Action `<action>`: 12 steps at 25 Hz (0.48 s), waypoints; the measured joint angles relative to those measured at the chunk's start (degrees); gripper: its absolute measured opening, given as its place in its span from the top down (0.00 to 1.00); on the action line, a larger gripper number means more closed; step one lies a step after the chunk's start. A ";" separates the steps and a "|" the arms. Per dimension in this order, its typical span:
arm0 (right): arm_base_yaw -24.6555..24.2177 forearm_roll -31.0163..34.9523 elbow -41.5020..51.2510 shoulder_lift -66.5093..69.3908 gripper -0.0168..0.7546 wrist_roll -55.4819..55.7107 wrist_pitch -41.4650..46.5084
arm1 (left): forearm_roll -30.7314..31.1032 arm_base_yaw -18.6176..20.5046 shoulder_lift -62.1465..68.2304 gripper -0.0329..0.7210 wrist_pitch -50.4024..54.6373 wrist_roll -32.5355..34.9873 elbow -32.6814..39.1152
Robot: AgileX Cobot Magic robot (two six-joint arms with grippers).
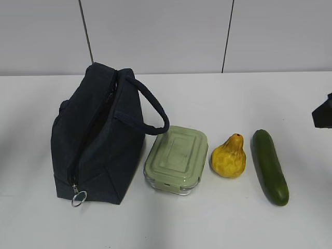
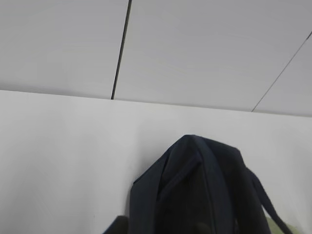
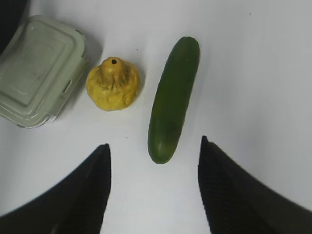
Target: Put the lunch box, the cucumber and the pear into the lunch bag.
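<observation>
The navy lunch bag (image 1: 98,135) stands at the left, its loop handle toward the lunch box and its silver ring pull (image 1: 78,197) at the near lower end. The lunch box (image 1: 176,158) with its sage-green lid lies right of it, then the yellow pear (image 1: 229,157), then the cucumber (image 1: 270,166). My right gripper (image 3: 154,141) is open and empty above the table, with the cucumber's (image 3: 173,97) near end between its fingertips; the pear (image 3: 113,84) and the lunch box (image 3: 39,68) lie to its left. My left gripper (image 2: 160,227) shows only its fingertips, set apart, just before the bag (image 2: 195,190).
The white table (image 1: 290,104) runs back to a grey panelled wall (image 1: 155,31). A dark part of the right arm (image 1: 324,111) juts in at the right edge of the exterior view.
</observation>
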 joint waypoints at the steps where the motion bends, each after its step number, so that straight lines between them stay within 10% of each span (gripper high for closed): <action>1: 0.00 0.09 -0.16 1.06 0.40 0.00 0.00 | -1.23 0.00 0.00 0.63 -0.67 0.00 -0.05; 12: 0.00 0.84 -0.25 3.91 0.40 0.00 -10.13 | -7.40 0.00 0.11 0.63 -1.95 0.00 -0.04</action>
